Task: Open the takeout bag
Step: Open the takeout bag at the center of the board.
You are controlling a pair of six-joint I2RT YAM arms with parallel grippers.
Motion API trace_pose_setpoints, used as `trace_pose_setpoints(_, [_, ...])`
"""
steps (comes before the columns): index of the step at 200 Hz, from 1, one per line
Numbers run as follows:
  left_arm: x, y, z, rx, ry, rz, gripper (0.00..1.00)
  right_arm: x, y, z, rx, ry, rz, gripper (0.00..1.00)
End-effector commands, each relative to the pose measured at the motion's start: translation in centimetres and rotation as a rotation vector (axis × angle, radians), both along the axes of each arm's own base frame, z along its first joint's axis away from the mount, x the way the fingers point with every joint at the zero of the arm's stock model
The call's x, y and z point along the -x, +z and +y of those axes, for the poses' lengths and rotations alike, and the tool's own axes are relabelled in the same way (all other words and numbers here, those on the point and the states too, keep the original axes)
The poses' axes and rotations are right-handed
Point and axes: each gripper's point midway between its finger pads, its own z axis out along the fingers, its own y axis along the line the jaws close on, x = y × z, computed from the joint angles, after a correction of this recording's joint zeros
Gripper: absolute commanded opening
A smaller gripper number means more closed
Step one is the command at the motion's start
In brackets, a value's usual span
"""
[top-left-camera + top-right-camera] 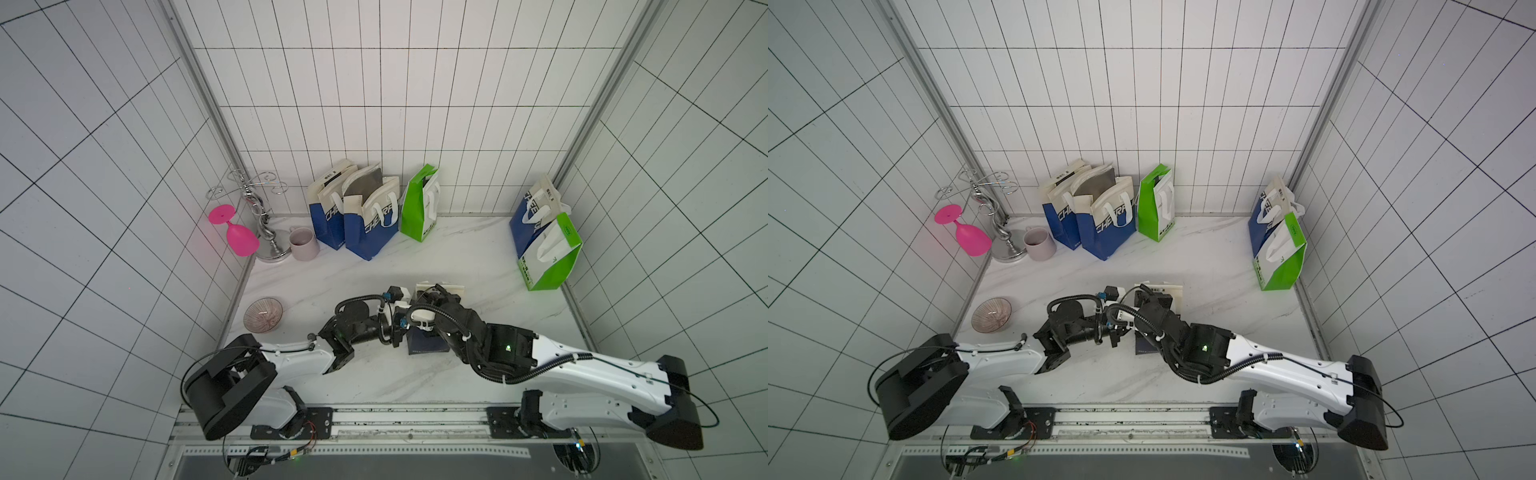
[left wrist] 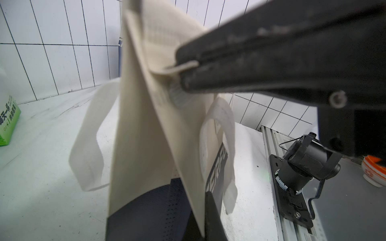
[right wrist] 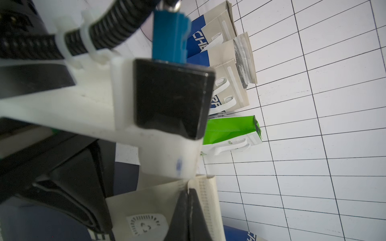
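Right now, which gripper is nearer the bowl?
Left. The left gripper pinches the bag's top edge on the bowl's side; the right gripper pinches it just beyond.

White tiled walls (image 1: 374, 83), seemingly marble tabletop (image 1: 457, 257), even light.

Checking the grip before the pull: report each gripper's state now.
Left gripper: shut on the takeout bag's cream top edge.
Right gripper: shut on that bag's cream top edge too.

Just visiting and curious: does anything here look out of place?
The pink glass by the metal rack is tilted, foot up and bowl down; I cannot tell whether it hangs from the rack. Nothing else stands out.
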Motion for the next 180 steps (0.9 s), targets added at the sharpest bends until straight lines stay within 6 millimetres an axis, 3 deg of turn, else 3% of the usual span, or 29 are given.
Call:
trace_pose_setpoints(1, [0.5, 1.6, -0.3, 0.032, -0.031, -0.043, 0.0, -0.9, 1.3, -1.7, -0.056, -0.076, 0.007, 0.0])
trace_pose_setpoints(32, [0.5, 1.6, -0.3, 0.028, -0.03, -0.042, 0.0, -1.1, 4.2, -2.8, -0.175, -0.095, 0.036, 0.0])
trace_pose_setpoints(75, [0.4, 1.5, -0.3, 0.026, -0.026, -0.039, 0.0, -1.2, 6.5, -3.9, -0.234, -0.107, 0.058, 0.0])
trace_pose_setpoints(180, [0.3, 1.5, -0.3, 0.024, -0.02, -0.037, 0.0, -1.7, 8.9, -4.9, -0.277, -0.125, 0.109, 0.0])
